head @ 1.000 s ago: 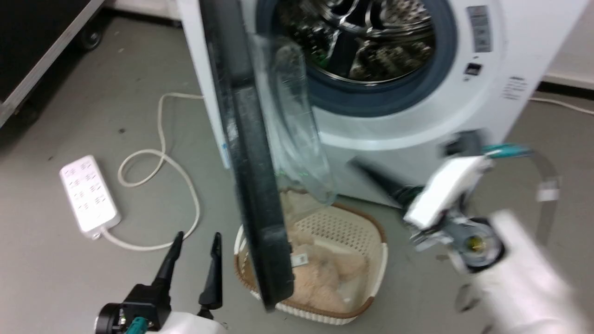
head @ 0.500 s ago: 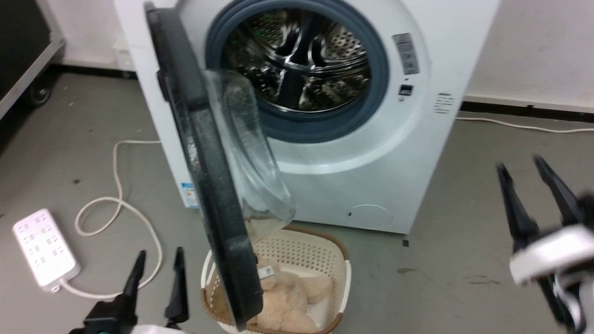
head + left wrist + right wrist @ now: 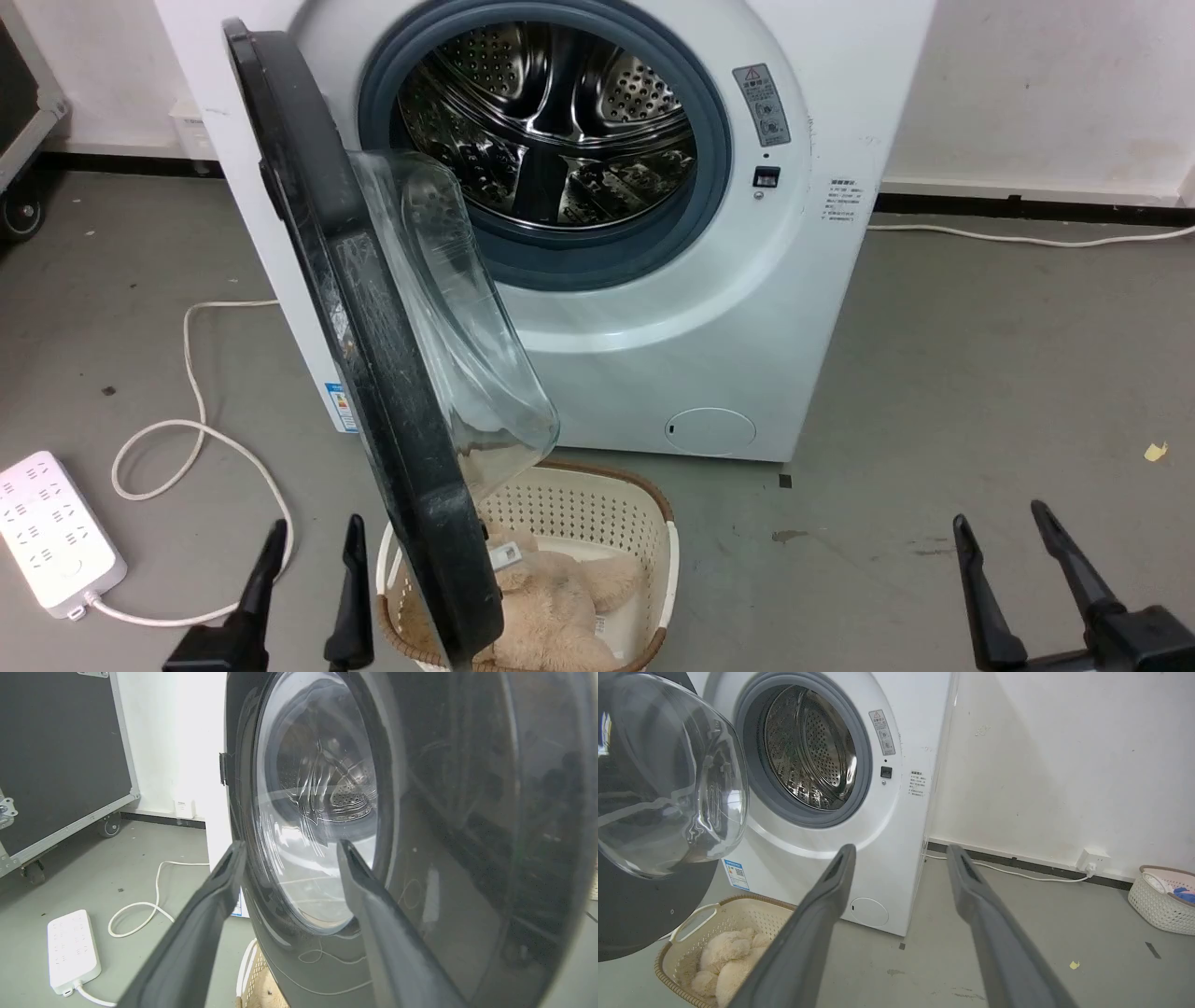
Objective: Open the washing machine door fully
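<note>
I count one glossy black round washing machine door with clear bulging glass bowl, standing open; one perforated steel drum; two cream slotted plastic baskets. My left tool and right tool: both spread wide, empty.

The washing machine door is glossy black around a clear glass bowl. Behind it are the white machine body, the blue-grey rubber ring and the shiny steel drum dotted with small holes. The nearer basket is cream with a grid of perforations and a brown rim, and holds a beige plush toy on the grey floor.
</note>
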`<state>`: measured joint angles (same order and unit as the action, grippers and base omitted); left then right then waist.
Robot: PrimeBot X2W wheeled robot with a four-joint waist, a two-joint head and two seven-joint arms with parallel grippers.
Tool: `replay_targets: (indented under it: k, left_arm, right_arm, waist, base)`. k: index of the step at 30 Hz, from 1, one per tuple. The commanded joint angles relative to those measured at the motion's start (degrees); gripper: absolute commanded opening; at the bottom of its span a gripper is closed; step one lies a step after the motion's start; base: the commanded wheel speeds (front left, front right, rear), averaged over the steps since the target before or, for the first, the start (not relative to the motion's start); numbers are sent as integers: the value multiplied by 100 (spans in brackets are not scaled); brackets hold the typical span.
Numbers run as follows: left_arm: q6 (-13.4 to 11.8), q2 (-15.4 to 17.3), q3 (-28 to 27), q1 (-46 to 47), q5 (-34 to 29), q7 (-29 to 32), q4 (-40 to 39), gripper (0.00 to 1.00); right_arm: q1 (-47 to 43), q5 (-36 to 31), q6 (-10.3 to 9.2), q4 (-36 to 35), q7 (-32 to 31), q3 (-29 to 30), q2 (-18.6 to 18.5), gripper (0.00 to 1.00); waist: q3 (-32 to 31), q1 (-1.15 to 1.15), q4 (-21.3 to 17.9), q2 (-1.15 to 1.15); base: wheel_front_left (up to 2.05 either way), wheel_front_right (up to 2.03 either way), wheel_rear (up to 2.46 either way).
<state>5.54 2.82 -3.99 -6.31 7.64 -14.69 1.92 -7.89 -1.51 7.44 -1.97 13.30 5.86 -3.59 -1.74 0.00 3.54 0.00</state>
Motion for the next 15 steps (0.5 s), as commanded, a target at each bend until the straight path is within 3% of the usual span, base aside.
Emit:
replay_targets:
  k: [1,12,13,14,15]
  left_arm:
    - [20,7,32,-115,-36,-30,-19,100]
    - [-41,7,150,-80,-63,-30,-75,100]
    - [-39,7,165,-86,-43,-30,-50,55]
    - [-31,7,179,-84,-32,-30,-23,0]
    - [-22,7,184,-71,33,-30,-19,0]
  right_arm:
    - [-80,-46,5,23,62,5,37,100]
    - [5,460,5,43,155,-17,69,100]
    - [13,459,5,36,157,-15,69,100]
    - [21,463,5,32,158,-13,70,100]
    - [29,469,5,29,159,-13,70,100]
  waist:
    - [2,0,-1,0]
    - [3,0,72,0]
    - [3,0,80,0]
    - [4,0,86,0]
    - [4,0,91,0]
  base:
    - [0,0,0]
    - [0,0,0]
    - [0,0,0]
    - [0,0,0]
    - [0,0,0]
